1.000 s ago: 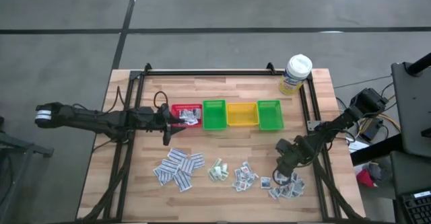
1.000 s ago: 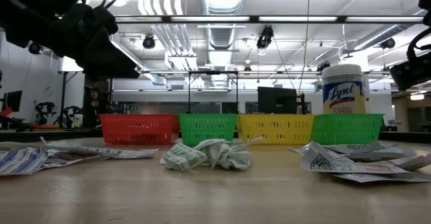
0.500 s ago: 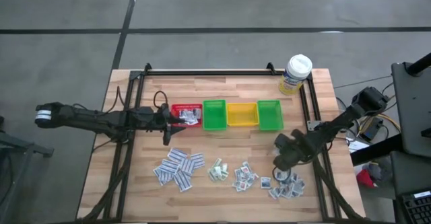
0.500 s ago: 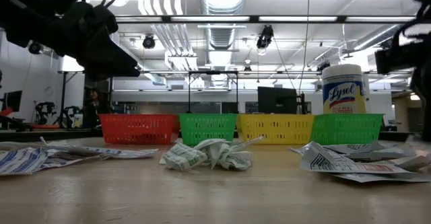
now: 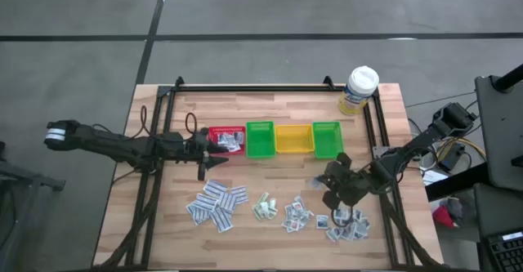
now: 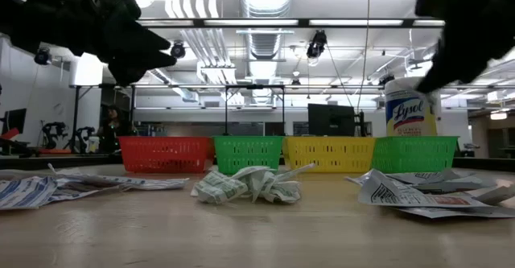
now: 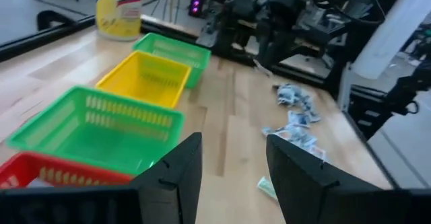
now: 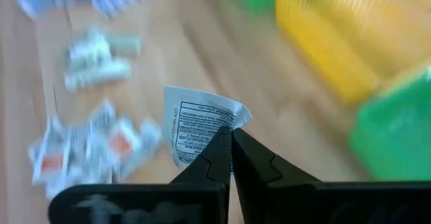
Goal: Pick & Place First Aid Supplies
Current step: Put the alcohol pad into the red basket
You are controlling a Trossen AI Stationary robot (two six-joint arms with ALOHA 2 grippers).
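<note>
1. Four small bins sit in a row mid-table: the red bin (image 5: 225,139) holds a few white packets, while the green bin (image 5: 260,140), the yellow bin (image 5: 293,138) and the second green bin (image 5: 326,138) look empty.
2. The white-capped bottle (image 6: 410,105) at the table's upper right reads "Lysol".
3. The right gripper (image 8: 231,142), right of centre in the high view, is clamped on one white packet (image 8: 197,126) with small print, held above the table.
4. The left gripper (image 7: 232,163), fingers apart and holding nothing, hovers at the red bin.
5. More packets (image 5: 217,203) lie in piles across the lower table, some (image 5: 347,226) beneath the right arm.
</note>
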